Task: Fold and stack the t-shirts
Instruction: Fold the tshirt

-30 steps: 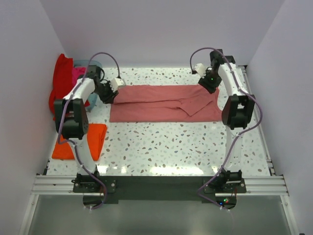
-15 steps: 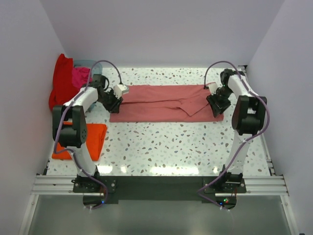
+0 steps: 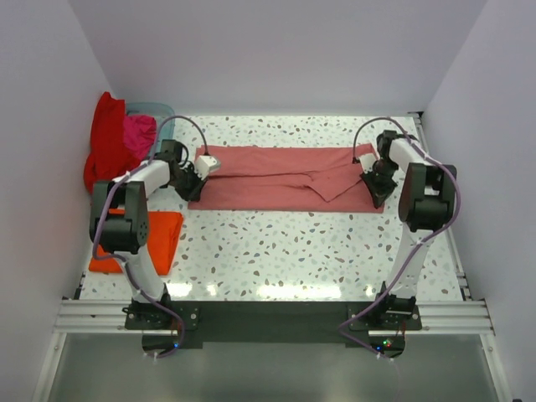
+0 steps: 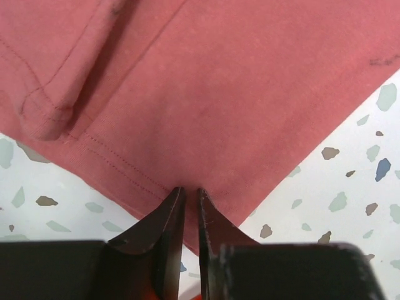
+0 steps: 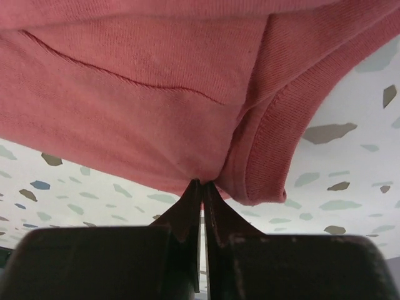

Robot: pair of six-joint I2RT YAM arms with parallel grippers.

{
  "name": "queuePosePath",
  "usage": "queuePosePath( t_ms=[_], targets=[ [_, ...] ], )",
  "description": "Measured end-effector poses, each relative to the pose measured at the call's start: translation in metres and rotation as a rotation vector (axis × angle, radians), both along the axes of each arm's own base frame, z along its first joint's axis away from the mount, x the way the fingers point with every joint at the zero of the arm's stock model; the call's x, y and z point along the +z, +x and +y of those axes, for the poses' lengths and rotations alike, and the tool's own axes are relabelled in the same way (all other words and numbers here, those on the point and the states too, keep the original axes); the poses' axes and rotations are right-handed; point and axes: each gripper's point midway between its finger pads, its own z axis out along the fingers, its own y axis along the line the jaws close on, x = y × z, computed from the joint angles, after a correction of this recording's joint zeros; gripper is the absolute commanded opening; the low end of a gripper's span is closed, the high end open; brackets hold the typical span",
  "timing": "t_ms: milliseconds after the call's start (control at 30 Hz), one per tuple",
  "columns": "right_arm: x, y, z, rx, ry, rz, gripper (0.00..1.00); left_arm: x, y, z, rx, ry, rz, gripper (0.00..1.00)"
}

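We see a speckled white table [image 3: 293, 251]. A pink tee [image 3: 276, 176] lies spread flat across its far half, stopping well short of the left edge and the right. A folded orange tee [image 3: 159, 239] lies by the left edge. A basket [image 3: 155, 109] stands in the far left corner.

T-shirts: four, it seems. One rose-pink t-shirt [image 3: 285, 177], one orange t-shirt [image 3: 159, 239], one red t-shirt [image 3: 105, 146], one magenta t-shirt [image 3: 140, 131]; the far-left heap is hard to separate.
Basket [image 3: 157, 108]: one.
Arms: two, left arm [image 3: 138, 180] and right arm [image 3: 416, 167].
Grippers: two, left gripper [image 4: 187, 194] and right gripper [image 5: 201, 185].
Table [image 3: 293, 244]: one.
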Motion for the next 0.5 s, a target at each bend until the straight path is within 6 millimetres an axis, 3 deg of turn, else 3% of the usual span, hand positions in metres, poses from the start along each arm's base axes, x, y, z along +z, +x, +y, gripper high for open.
queuePosePath(
  t_ms=[133, 267, 400, 500],
  targets=[
    [0.000, -0.010, -0.003, -0.002, -0.015, 0.004, 0.00, 0.000, -0.002, 0.001, -0.009, 0.008, -0.027, 0.10],
    [0.001, -0.027, -0.005, 0.010, -0.030, 0.017, 0.00, 0.000, -0.010, 0.001, -0.031, 0.014, -0.034, 0.11],
    [0.006, -0.049, -0.006, 0.025, -0.028, 0.050, 0.18, 0.003, -0.030, -0.002, -0.056, 0.006, 0.009, 0.29],
    [0.021, -0.052, -0.006, 0.016, -0.022, 0.040, 0.33, 0.015, -0.041, -0.012, -0.082, -0.038, 0.027, 0.38]
  ],
)
